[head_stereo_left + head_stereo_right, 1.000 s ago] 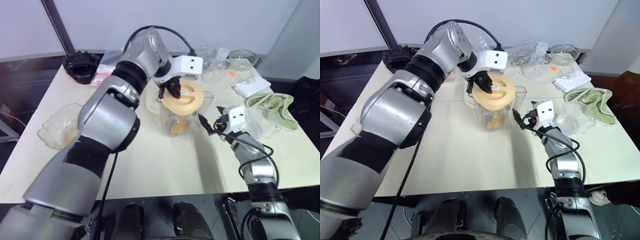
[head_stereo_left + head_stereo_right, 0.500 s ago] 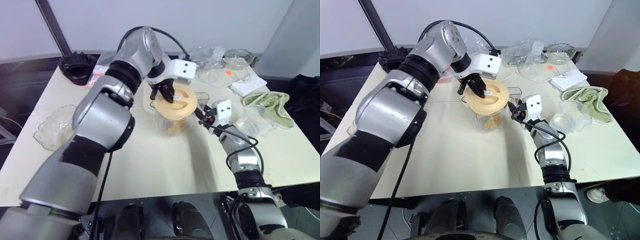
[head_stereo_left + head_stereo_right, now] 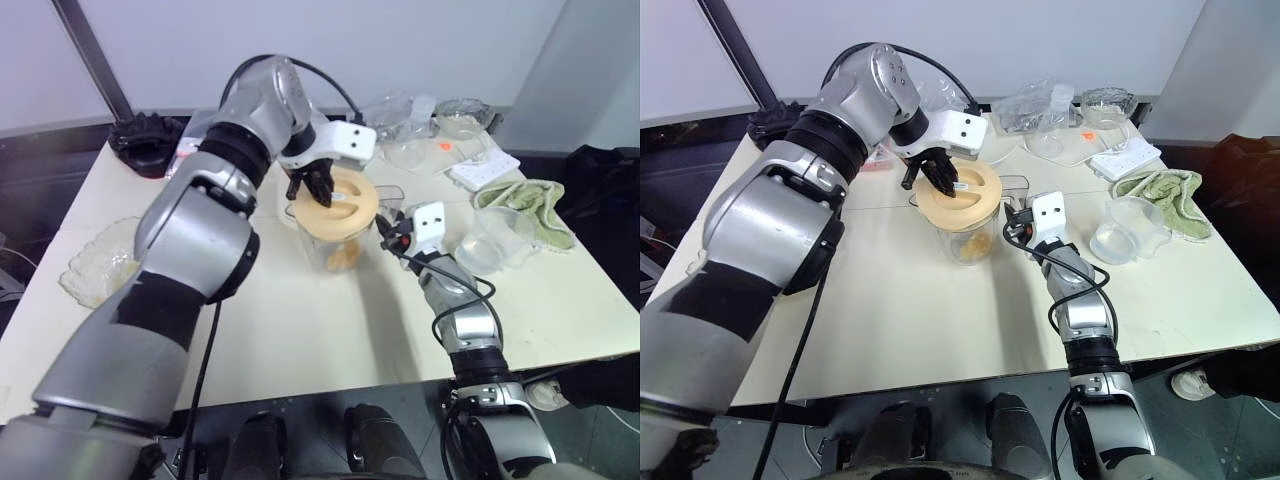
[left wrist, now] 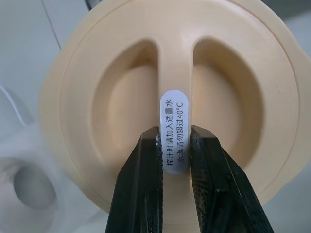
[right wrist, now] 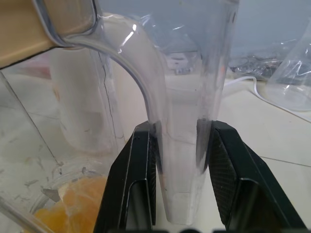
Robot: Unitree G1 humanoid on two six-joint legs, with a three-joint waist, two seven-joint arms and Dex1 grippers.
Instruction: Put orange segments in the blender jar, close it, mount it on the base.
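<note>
The blender jar [image 3: 338, 250] stands mid-table with orange segments [image 5: 73, 208] at its bottom. A pale orange lid [image 4: 121, 97] lies on the jar's mouth. My left gripper [image 4: 175, 133] reaches down from above and is shut on the lid's central ridge. From the right, my right gripper [image 5: 177, 127] comes in level and is shut on the jar's clear handle [image 5: 182, 165]. The cream-white base [image 4: 29, 187] stands just behind and beside the jar, mostly hidden by the lid.
A scalloped glass bowl [image 3: 100, 265] sits near the left table edge. Right of the jar are a clear container [image 3: 1120, 230], a green cloth [image 3: 530, 205] and a white power strip [image 3: 480, 170]. Plastic bags and glassware [image 3: 440, 120] crowd the far edge.
My right gripper moved left up to the jar and shut on its handle. The left gripper has stayed shut on the lid. The camera has shifted.
</note>
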